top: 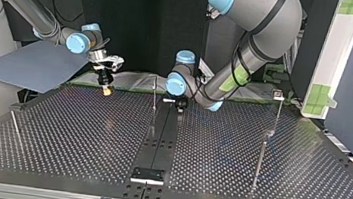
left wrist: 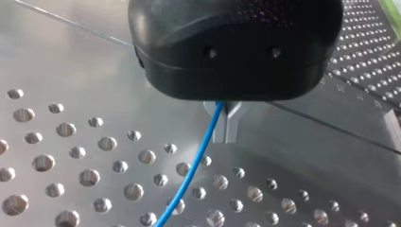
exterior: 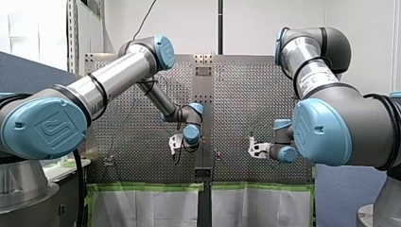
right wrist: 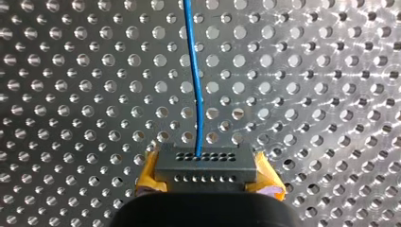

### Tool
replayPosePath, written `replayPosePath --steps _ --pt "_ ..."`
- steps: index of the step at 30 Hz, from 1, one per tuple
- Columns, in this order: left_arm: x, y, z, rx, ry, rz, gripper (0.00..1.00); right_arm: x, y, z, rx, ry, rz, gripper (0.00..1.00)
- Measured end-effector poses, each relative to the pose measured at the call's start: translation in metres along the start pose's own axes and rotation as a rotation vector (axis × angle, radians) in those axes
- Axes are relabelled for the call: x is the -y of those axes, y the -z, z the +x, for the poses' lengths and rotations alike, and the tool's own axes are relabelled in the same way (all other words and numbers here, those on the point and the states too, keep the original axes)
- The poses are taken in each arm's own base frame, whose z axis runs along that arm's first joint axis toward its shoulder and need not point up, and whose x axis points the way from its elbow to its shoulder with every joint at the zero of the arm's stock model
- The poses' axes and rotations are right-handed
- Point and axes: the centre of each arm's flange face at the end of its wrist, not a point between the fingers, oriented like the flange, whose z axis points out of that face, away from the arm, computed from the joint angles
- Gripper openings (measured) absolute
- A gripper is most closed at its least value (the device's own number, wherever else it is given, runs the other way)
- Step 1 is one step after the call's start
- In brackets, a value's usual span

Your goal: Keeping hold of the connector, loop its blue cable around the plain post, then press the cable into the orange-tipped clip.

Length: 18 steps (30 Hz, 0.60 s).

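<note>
Right claw point(right wrist: 208, 174) clamped on the connector point(right wrist: 205, 165) over the counter point(right wrist: 331, 94), the cable point(right wrist: 196, 85) running straight ahead from the connector; left claw point(left wrist: 226, 125) pinched narrow on the cable.

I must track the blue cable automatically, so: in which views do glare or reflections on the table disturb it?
Right wrist view: the table holes glint, yet the blue cable leaving the connector contrasts well. Left wrist view: a broad sheen on the table, cable readable. Top view: the posts mirror in the table; cable hard to make out. Front view: cable likewise hard to make out.
</note>
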Motion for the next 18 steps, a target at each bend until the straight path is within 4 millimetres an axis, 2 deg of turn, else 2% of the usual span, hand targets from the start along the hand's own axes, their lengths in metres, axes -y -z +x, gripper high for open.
replayPosePath --steps 1,3,4,5,6,7,8,13,15,16,18 --pt "0.000 0.000 0.001 -0.001 0.000 0.006 0.00 0.000 0.000 -0.001 0.001 0.000 0.000 0.00" --pt "0.002 0.000 0.002 -0.002 -0.004 0.019 0.34 0.000 0.000 -0.002 0.004 -0.001 0.000 0.00" --pt "0.002 0.000 0.003 -0.003 -0.009 0.029 0.34 0.000 0.001 -0.002 0.006 -0.001 0.000 0.00" --pt "0.003 0.000 0.003 -0.003 -0.013 0.033 0.54 0.000 0.001 -0.003 0.007 -0.001 0.000 0.00" --pt "0.003 0.001 0.004 -0.003 -0.018 0.034 0.65 0.000 0.001 -0.003 0.008 0.000 0.000 0.00" --pt "0.004 0.002 0.004 -0.003 -0.024 0.032 0.65 0.001 0.001 -0.003 0.009 0.000 0.000 0.00" --pt "0.004 0.002 0.004 -0.004 -0.029 0.028 0.73 0.001 0.001 -0.003 0.009 0.000 0.001 0.00" --pt "0.002 0.007 0.007 -0.023 -0.063 -0.004 0.73 0.002 0.001 -0.003 0.010 0.001 0.002 0.00" --pt "0.001 0.009 0.008 -0.036 -0.080 -0.007 0.80 0.003 0.001 -0.003 0.010 0.001 0.003 0.00" --pt "0.001 0.010 0.009 -0.043 -0.092 -0.005 0.80 0.003 0.001 -0.003 0.010 0.001 0.003 0.00" --pt "0.002 0.011 0.009 -0.052 -0.109 0.004 1.00 0.003 0.001 -0.003 0.010 0.001 0.004 0.00"
